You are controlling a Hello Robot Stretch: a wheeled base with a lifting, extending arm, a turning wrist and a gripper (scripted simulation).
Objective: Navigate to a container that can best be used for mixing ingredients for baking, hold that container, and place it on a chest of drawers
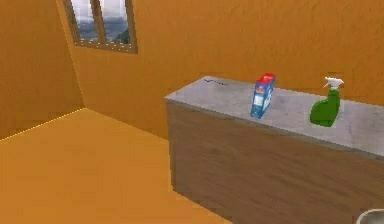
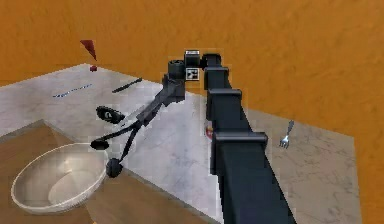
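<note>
Your wide whitish round bowl [image 2: 55, 180] sits at the arm side view's bottom left, off the grey stone counter [image 2: 175, 150], in front of its brownish side, w/ the tool [image 2: 110, 160] right by its rim. Can't tell if it's holding anything. Imo lift slow & straight up, and stay clear of the black utensil [image 2: 105, 116].
</note>
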